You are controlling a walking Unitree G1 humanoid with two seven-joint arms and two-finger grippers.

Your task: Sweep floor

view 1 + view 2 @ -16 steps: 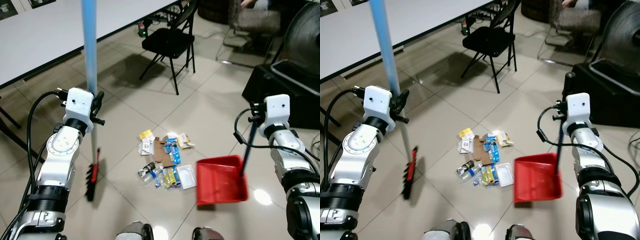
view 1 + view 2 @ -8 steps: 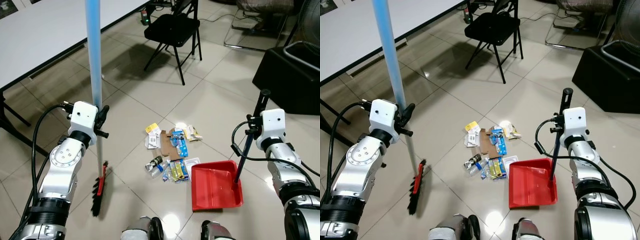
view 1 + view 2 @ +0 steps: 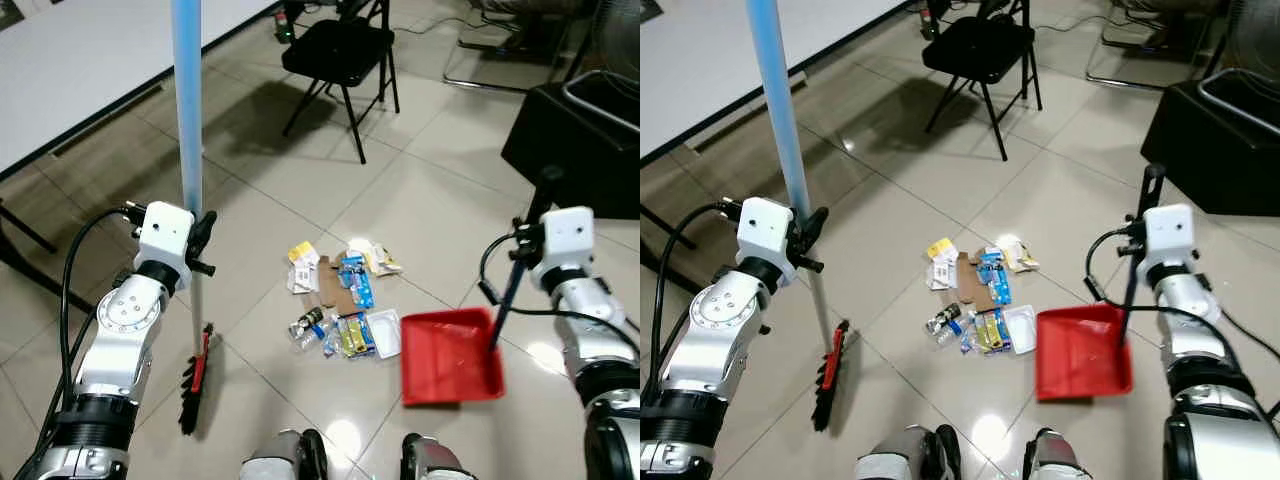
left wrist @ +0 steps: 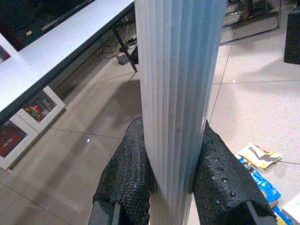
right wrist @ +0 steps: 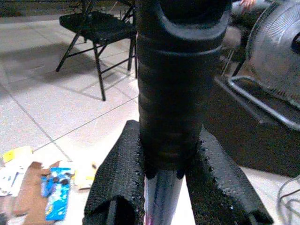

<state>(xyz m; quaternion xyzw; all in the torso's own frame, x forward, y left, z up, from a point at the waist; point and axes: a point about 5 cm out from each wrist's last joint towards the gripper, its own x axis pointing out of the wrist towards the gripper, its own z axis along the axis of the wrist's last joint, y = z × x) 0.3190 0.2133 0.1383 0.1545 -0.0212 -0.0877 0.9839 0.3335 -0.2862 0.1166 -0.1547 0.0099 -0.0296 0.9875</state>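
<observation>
Left gripper [image 4: 171, 187]: fingers clamped on the broom's blue handle [image 3: 186, 110], pole pinched between both pads. Broom held near upright; head [image 3: 192, 378] rests on the tile, well left of the litter [image 3: 340, 305], apart from it. Presumably staged so a stroke rightward drives litter toward the pan.

Right gripper [image 5: 176, 187]: closed round the black grip of the dustpan handle [image 3: 1132, 280]. Red dustpan [image 3: 1081, 352] is held just above the floor, just right of the litter, nearly touching the white tray [image 3: 1021, 329]. Open mouth faces the pile: a catcher's position.

Litter: wrappers, cardboard, small bottle, lying between broom and pan. Black chair [image 3: 338, 52] stands beyond, well apart.
</observation>
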